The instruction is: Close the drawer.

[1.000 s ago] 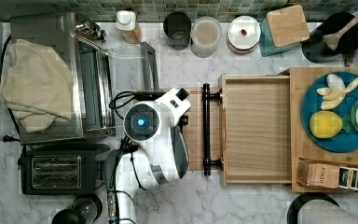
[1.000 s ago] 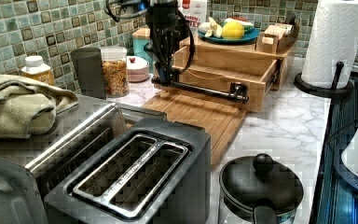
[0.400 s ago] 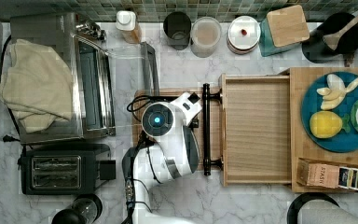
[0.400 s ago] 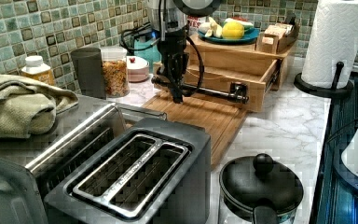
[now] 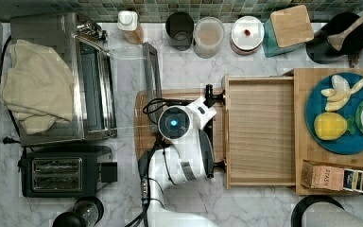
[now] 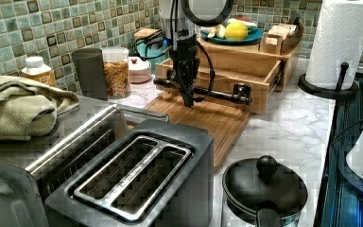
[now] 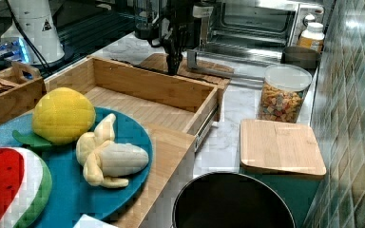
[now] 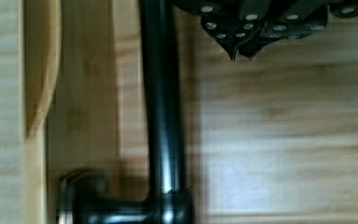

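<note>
Your end effector (image 6: 187, 97) sits low over the cutting board (image 6: 208, 120), just on the board side of the handle (image 6: 203, 91), so the drawer (image 5: 260, 132) lies straight ahead of it: toward the top view's right, away from the toaster oven (image 5: 82, 78). The drawer is pulled well out of its wooden cabinet (image 5: 335, 163) (the one carrying the blue plate (image 5: 342, 144) of toy fruit), tray empty, front panel overhanging the board's edge. The handle's long axis runs across the push direction: top-to-bottom in the top view, and in the left view it crosses behind the fingers at roughly mid-bar, a bit toward the left view's left mount. The wrist view shows the bar (image 8: 163, 107) close beside the fingertips (image 8: 235, 49), which look drawn together and holding nothing; contact with the bar I can't confirm, it's touching or just short of it. My read: the move is a straight push square to the bar, along the drawer's slide axis toward the cabinet. Being off-centre on the bar could rack the drawer on its runners, so keep the push level and parallel to the surface (image 5: 189, 75).
</note>
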